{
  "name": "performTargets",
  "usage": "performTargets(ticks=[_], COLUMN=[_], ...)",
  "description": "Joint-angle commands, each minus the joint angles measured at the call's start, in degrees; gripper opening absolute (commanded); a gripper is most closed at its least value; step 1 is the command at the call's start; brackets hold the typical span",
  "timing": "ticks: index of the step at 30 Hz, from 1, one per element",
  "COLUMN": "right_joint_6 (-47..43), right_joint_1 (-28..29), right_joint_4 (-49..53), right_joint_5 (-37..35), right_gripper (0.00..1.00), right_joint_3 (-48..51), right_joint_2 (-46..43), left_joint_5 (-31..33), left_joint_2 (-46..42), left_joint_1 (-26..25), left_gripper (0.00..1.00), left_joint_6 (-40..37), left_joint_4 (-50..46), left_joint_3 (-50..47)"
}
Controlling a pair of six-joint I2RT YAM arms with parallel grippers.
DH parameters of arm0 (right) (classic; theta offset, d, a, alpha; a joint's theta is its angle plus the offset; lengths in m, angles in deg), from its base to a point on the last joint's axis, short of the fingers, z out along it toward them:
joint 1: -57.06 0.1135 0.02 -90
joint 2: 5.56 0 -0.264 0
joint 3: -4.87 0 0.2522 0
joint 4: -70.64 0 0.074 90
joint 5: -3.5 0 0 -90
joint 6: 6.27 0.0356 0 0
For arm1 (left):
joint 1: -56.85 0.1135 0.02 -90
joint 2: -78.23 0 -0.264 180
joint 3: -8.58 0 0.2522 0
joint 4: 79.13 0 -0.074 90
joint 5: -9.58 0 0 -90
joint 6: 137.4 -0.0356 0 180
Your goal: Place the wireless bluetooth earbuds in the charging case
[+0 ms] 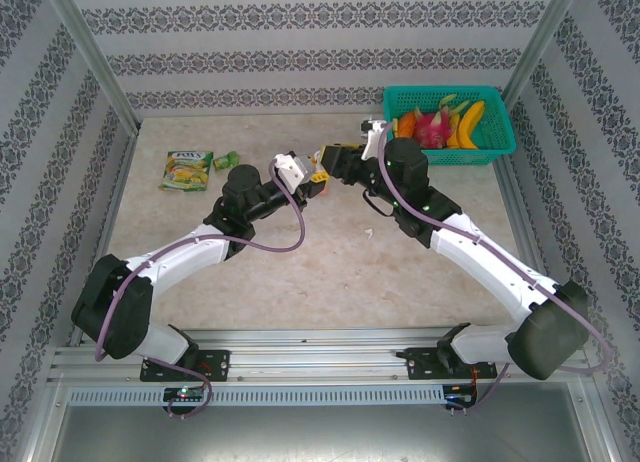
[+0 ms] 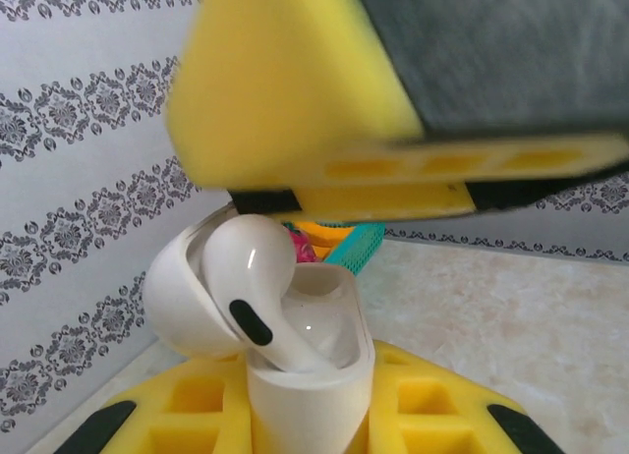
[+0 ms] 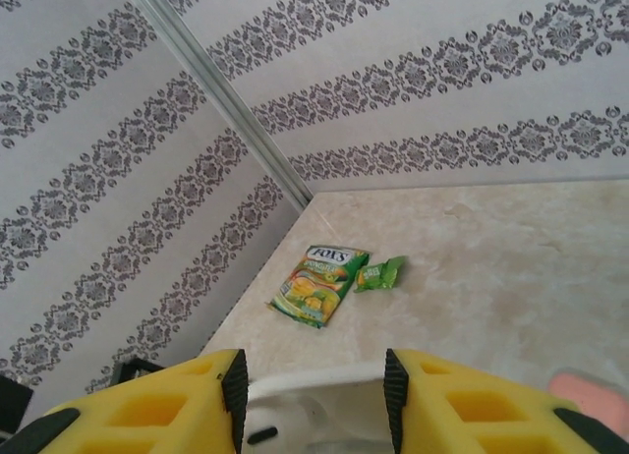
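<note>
Left wrist view showed the left gripper (image 2: 313,420) clamping the charging case (image 2: 324,361), the right gripper (image 3: 314,390) parted above, and we feared the half-seated earbud (image 2: 251,267) could tip out if nudged.

Beige table (image 1: 300,272) with candy bag (image 1: 187,169), green sweet (image 1: 228,161), fruit basket (image 1: 470,156).

Two earbuds (image 2: 251,277), one case (image 2: 307,400), two packets (image 3: 319,283)
</note>
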Motion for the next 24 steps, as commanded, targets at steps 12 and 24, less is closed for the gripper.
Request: performTargets(ticks=[12,24], right_joint_6=[0.7,4.7], right_joint_1=[0.9,-5.4], right_joint_4=[3.2,4.2], right_joint_5=[-1.5,-1.9], right_gripper=[0.41,0.44], right_joint_3=[4.6,5.3], right_joint_2=[-5.5,-8.6], left_joint_5=[0.5,2.9], left_joint_2=[-1.0,-2.0], left_joint_1=[0.0,1.0], left_gripper=[0.00,0.00], left_joint_6=[-0.2,2.8], left_joint_4=[3.7,7.4], left_joint_3=[0.5,-3.3])
